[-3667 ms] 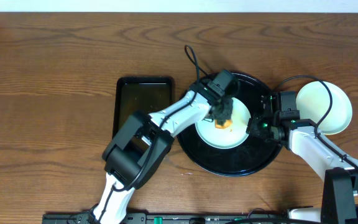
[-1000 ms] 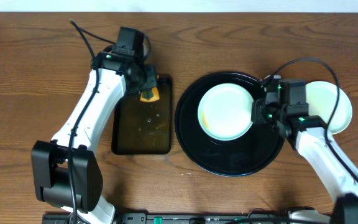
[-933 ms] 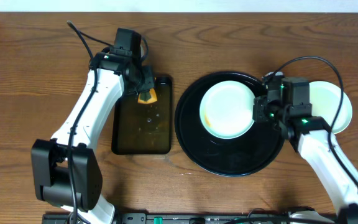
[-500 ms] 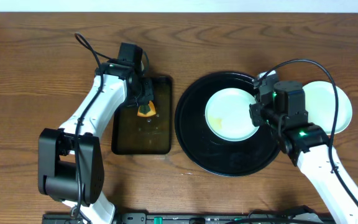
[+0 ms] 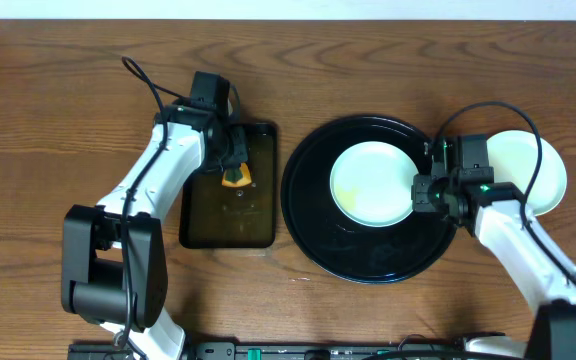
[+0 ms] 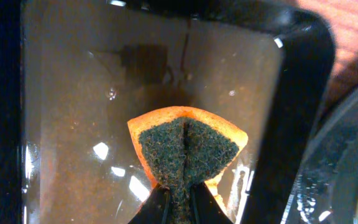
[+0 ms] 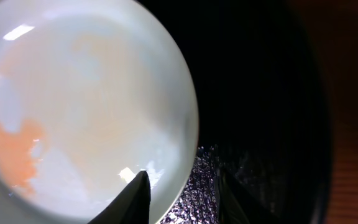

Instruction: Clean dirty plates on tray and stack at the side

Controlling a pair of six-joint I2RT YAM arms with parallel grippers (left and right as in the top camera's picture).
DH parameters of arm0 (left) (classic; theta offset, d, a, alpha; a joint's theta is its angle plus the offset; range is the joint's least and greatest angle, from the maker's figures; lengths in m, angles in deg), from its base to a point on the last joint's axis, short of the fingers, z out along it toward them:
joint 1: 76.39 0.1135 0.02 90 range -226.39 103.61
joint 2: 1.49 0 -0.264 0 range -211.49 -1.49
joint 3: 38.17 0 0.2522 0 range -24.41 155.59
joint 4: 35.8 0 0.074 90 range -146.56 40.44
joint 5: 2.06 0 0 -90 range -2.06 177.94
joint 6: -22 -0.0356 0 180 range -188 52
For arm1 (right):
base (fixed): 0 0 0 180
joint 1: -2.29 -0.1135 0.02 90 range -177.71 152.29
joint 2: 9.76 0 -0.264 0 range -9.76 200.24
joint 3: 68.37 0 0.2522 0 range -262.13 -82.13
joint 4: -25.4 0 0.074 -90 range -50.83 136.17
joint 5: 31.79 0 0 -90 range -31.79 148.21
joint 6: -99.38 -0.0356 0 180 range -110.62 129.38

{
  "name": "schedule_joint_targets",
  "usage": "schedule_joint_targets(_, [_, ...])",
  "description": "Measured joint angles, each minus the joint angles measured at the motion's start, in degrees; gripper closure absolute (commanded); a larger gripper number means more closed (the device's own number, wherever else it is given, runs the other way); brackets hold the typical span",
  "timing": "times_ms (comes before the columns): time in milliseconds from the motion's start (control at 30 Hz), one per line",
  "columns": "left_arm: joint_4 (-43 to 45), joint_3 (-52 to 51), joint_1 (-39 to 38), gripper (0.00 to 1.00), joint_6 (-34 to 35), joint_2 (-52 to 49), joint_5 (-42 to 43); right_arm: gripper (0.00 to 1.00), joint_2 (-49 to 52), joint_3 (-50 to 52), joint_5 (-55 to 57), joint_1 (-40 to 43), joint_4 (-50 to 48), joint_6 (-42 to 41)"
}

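A pale mint plate (image 5: 371, 183) with a faint orange smear on its left lies in the round black tray (image 5: 368, 255). My right gripper (image 5: 423, 193) is at the plate's right rim. In the right wrist view the plate (image 7: 86, 99) fills the left. The right gripper (image 7: 182, 177) is open, with one finger over the plate and the other over the tray (image 7: 260, 93). My left gripper (image 5: 231, 168) is shut on an orange sponge (image 5: 234, 179) with a dark green scrub face. In the left wrist view the gripper (image 6: 179, 190) pinches the folded sponge (image 6: 188, 146).
The sponge hangs over a rectangular black tray (image 5: 228, 225) holding brownish water (image 6: 73, 124), left of the round tray. A pale plate (image 5: 540, 170) rests on the wood tabletop to the right of the round tray, partly behind the right arm and its cable.
The right gripper's jaws have parted at the plate's rim, and the plate has shifted a little rightward in the tray. The left gripper has moved the sponge from the plate to over the rectangular tray.
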Motion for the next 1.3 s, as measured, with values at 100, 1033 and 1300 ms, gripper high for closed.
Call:
schedule_joint_targets(100, [1.38, -2.32, 0.0, 0.91, -0.02, 0.0, 0.0, 0.74, 3.85, 0.0, -1.68, 1.33, -0.09, -1.4])
schedule_joint_targets(1033, [16.72, -11.91, 0.0, 0.93, -5.18, 0.0, 1.07, 0.99, 6.38, -0.33, -12.44, 2.01, -11.06, -1.25])
schedule_joint_targets(1300, [18.8, -11.91, 0.0, 0.51, -9.7, 0.0, 2.64, 0.99, -1.05, -0.33, -12.87, 2.01, -11.08, 0.55])
